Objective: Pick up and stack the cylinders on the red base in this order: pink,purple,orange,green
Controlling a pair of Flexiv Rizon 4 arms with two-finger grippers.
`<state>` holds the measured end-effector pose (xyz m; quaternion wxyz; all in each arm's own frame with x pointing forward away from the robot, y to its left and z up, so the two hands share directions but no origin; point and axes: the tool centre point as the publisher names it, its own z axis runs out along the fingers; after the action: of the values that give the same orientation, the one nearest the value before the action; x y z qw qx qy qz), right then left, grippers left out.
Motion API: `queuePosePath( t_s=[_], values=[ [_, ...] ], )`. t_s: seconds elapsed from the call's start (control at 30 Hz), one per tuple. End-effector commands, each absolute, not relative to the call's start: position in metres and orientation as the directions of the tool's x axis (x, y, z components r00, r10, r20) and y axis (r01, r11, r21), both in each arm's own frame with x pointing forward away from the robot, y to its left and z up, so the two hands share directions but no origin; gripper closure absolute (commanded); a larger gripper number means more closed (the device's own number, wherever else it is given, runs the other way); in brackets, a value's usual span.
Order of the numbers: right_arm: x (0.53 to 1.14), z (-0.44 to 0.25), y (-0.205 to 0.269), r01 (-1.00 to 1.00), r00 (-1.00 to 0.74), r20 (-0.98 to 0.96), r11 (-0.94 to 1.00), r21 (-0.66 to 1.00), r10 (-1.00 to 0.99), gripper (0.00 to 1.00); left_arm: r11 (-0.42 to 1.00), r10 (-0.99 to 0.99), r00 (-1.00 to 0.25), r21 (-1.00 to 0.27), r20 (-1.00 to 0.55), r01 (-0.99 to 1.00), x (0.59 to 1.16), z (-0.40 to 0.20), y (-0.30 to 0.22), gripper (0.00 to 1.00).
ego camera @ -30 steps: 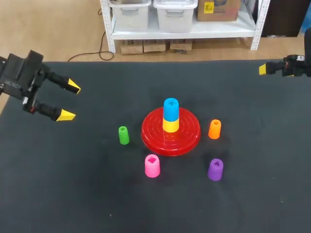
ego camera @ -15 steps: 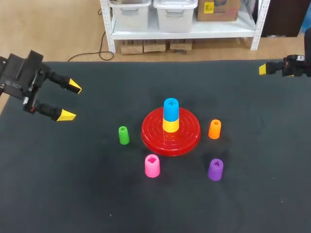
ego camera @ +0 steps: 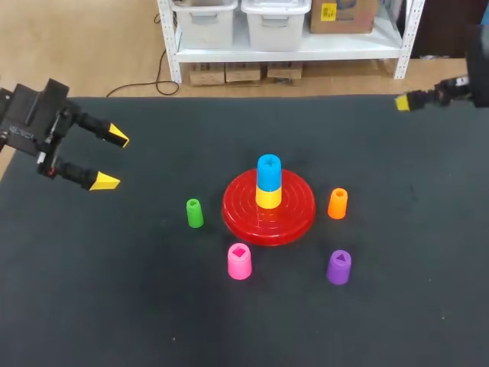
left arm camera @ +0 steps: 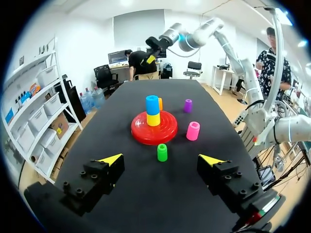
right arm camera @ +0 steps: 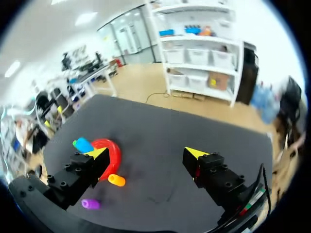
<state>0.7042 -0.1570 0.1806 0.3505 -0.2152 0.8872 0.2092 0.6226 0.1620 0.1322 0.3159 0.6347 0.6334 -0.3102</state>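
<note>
Left gripper (ego camera: pixel 111 160): fingers spread wide, empty, near the left edge of the black table (ego camera: pixel 114 306). Green cylinder (ego camera: pixel 195 212) is the closest piece ahead of it, well apart. Past that is the red base (ego camera: pixel 294 218), with a blue cylinder (ego camera: pixel 268 171) stacked on a yellow cylinder (ego camera: pixel 267 198). Pink cylinder (ego camera: pixel 239 261) stands upright just off the base's front rim, purple cylinder (ego camera: pixel 338 267) front-right, orange cylinder (ego camera: pixel 337 203) beside the right rim. Right gripper (right arm camera: pixel 146 153): wide open, empty, at the far right corner, well clear of all pieces.
</note>
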Motion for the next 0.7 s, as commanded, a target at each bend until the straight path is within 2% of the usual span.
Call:
queuePosePath(
  t_s=[0.03, 0.1, 0.23, 0.7],
  values=[
    [0.685, 0.207, -0.138, -0.686, -0.544, -0.647, 0.727, -0.024, -0.535, 0.0, 0.0, 0.609, 0.006, 0.007, -0.793, 1.0, 0.624, 0.132, 0.162, 0.0],
    [0.678, 0.21, -0.127, -0.72, -0.495, -0.602, 0.684, -0.119, -0.626, 0.0, 0.0, 0.609, 0.006, 0.007, -0.793, 1.0, 0.624, 0.132, 0.162, 0.0],
    [0.66, 0.207, -0.106, -0.772, -0.433, -0.533, 0.604, -0.196, -0.727, 0.0, 0.0, 0.609, 0.006, 0.007, -0.793, 1.0, 0.624, 0.132, 0.162, 0.0],
    [0.658, 0.205, -0.104, -0.768, -0.453, -0.515, 0.612, -0.189, -0.728, 0.0, 0.0, 0.609, 0.006, 0.007, -0.793, 1.0, 0.624, 0.132, 0.162, 0.0]
  ],
)
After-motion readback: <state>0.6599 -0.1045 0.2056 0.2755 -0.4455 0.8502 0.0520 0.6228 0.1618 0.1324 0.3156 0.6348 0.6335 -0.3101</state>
